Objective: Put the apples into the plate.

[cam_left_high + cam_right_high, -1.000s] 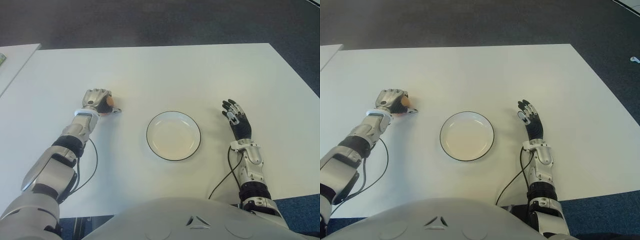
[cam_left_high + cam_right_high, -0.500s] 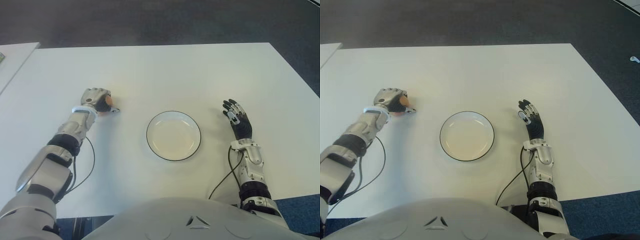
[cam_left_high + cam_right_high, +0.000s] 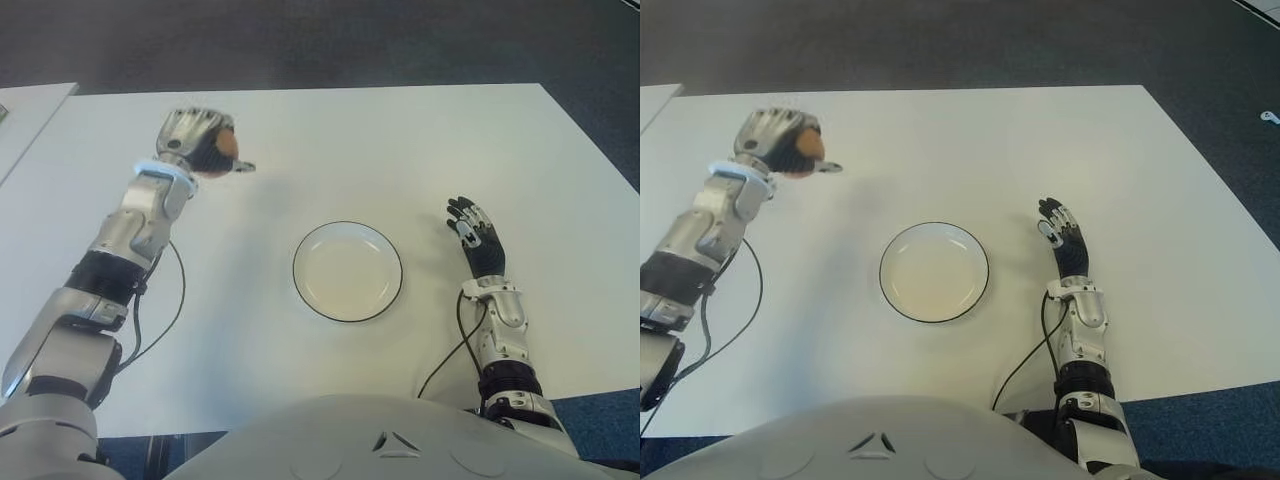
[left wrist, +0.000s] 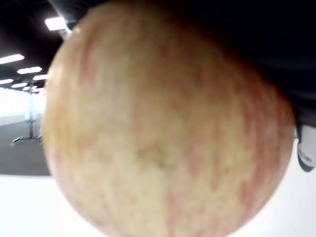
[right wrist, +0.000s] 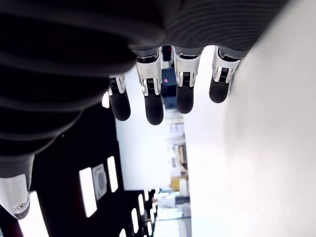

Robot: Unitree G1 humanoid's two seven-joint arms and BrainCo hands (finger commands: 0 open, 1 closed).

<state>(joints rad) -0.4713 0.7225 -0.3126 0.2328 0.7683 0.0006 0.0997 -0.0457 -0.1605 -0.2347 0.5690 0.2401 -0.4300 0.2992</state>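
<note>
1. One apple is all I can find here, no second one anywhere on the white surface (image 3: 330,140). Starting on the right: the right robot hand (image 3: 477,240) shows at mid-height and right of centre in the eye views, just right of the plate, fingers stretched out loose with nothing in them. Its own wrist view shows four straight fingertips (image 5: 153,111) and nothing between them. It's idle.

2. Next, the plate (image 3: 347,271) sits in the middle of the frame, white with a thin dark rim, nothing in it yet. It's well apart from the arm doing the work.

3. Farthest out, upper left of the frame, the left robot hand (image 3: 195,142) is lifted off the surface with its fingers curled tight round the apple (image 3: 222,147). In the left wrist view the apple (image 4: 163,128) fills nearly the whole picture, yellowish with red streaks, so it looks seated deep in the palm.

4. My read: the pick is done and the carry to the plate is the step in hand. To do it well I'd keep the squeeze steady, sweep toward the centre of the frame and clear the rim. Then come down low over the middle of the plate before letting go. Apples are round and roll, so a release from high up or near the edge could send it off across the surface.
</note>
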